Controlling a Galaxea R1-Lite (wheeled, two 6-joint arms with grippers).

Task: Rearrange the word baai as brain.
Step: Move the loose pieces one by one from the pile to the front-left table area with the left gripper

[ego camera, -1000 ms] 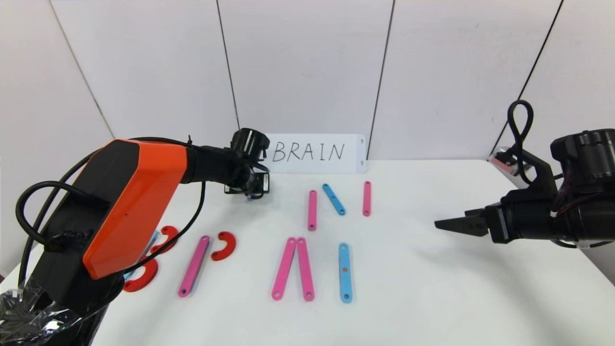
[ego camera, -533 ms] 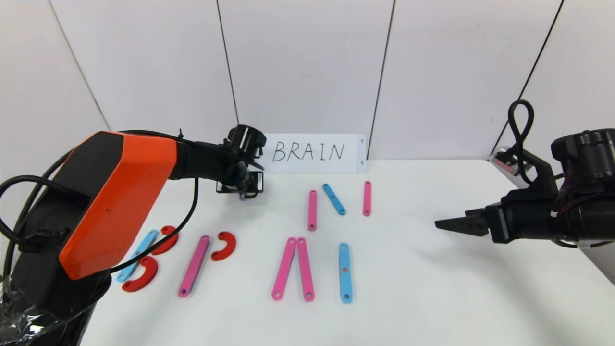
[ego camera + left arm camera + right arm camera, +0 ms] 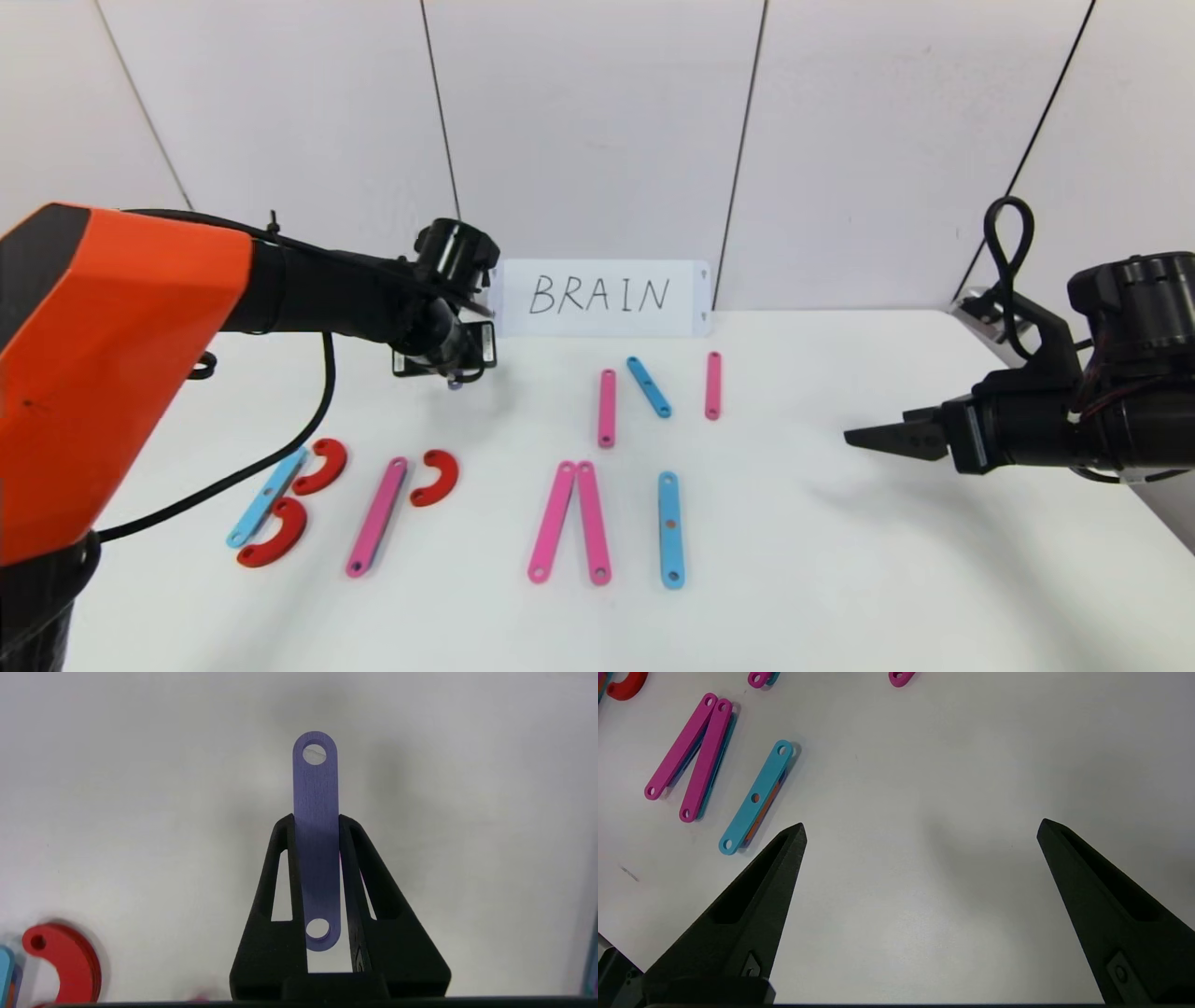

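My left gripper (image 3: 455,371) hovers over the table's back left, just in front of the card, shut on a short purple strip (image 3: 315,784) that sticks out past its fingertips. On the table lie the flat pieces. A blue strip (image 3: 266,497) has two red arcs (image 3: 322,465) beside it. A pink strip (image 3: 376,515) lies next to a red arc (image 3: 437,477). Two pink strips (image 3: 569,523) meet at the top, and right of them lies a blue strip (image 3: 670,528). Behind these, two pink strips (image 3: 607,408) flank a slanted blue strip (image 3: 648,386). My right gripper (image 3: 854,436) hangs open at the right, holding nothing.
A white card (image 3: 597,297) with BRAIN handwritten on it leans against the back wall. The table's right edge (image 3: 1148,509) runs under the right arm. In the right wrist view the pink pair (image 3: 691,756) and blue strip (image 3: 756,795) lie beyond the open fingers.
The left arm has swung left and up, uncovering the blue strip and red arcs. Its gripper has shifted slightly left with the purple strip. The right arm has not moved.
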